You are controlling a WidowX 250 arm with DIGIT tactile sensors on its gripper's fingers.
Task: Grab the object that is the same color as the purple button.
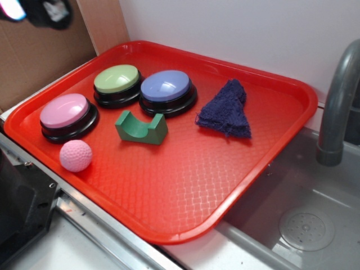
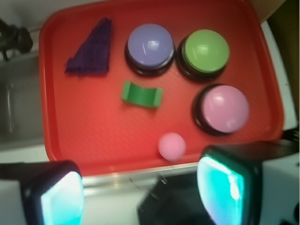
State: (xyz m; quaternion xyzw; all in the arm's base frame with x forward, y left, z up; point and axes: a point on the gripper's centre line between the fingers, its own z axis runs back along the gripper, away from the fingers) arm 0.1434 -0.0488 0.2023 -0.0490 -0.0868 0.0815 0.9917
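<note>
Seen from the exterior view, going left to right on the red tray (image 1: 185,222): pink button (image 1: 65,111) at left, pink ball (image 1: 76,155) just below it, green button (image 1: 116,79), green block (image 1: 141,127) near the middle, purple button (image 1: 166,86), then the rag (image 1: 226,109) toward the right, lying flat and apart from everything else. Sink (image 1: 306,219) and faucet (image 1: 337,107) at far right, off the tray.

In the wrist view, rag (image 2: 90,49) in the upper left of the frame, gripper (image 2: 139,187) at the bottom edge with fingers spread wide apart, holding nothing, well away from the rag and hanging off the near edge of the tray.

Possible troubles from here, as a judgement only: closing on the purple button instead, since similar in colour and just beside the path; pinching only loose fuzz, because thin and flat, so slipping out on lifting; coming down too hard and pressing fingers into the tray; pushing the rag toward the tray rim beside the sink rather than catching it.
</note>
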